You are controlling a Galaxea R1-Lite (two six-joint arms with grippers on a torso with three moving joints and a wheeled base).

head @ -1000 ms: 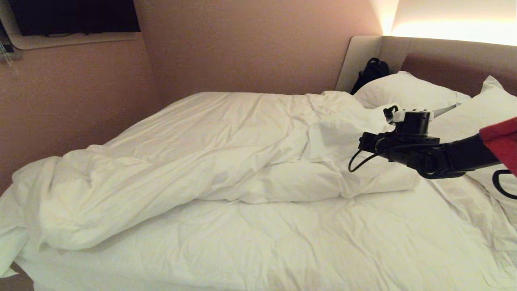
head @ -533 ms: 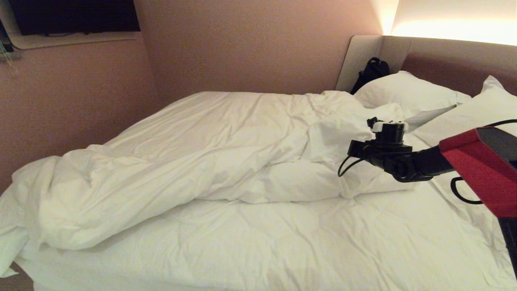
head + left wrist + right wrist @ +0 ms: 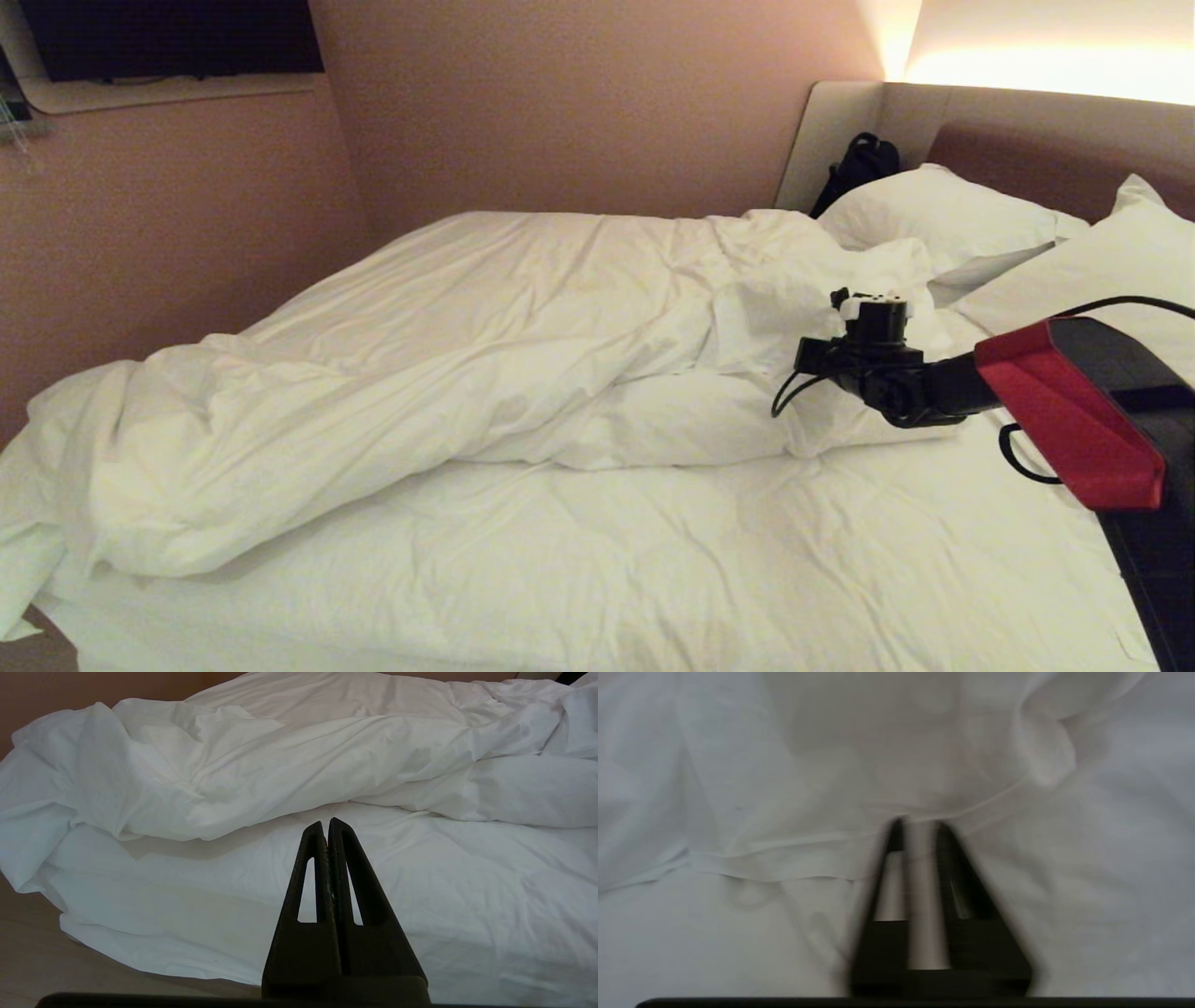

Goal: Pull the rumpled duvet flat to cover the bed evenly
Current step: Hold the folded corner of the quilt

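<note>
Head view: the duvet (image 3: 448, 373) lies bunched in a long ridge running from the near left corner of the bed (image 3: 653, 579) toward the far right, where the pillows sit, leaving the near half of the mattress bare. Its folded right end lies directly under and just beyond the right gripper (image 3: 873, 301), which reaches in from the right and points nearly level over the cloth. This arm is clearly the nearer one to that end; the left arm is not seen here. No brand, label or writing can be read.

Left wrist view: the left gripper (image 3: 326, 823) is clenched, fingers pressed together and holding nothing, hovering off the near edge of the bed. The duvet's ridge lies across the scene beyond it, well apart.

Right wrist view: the right gripper's fingers (image 3: 945, 868) stand slightly parted with a narrow gap, nothing between them. A hem or fold edge of the duvet runs crosswise just beyond the tips; whether they touch it I cannot tell
</note>
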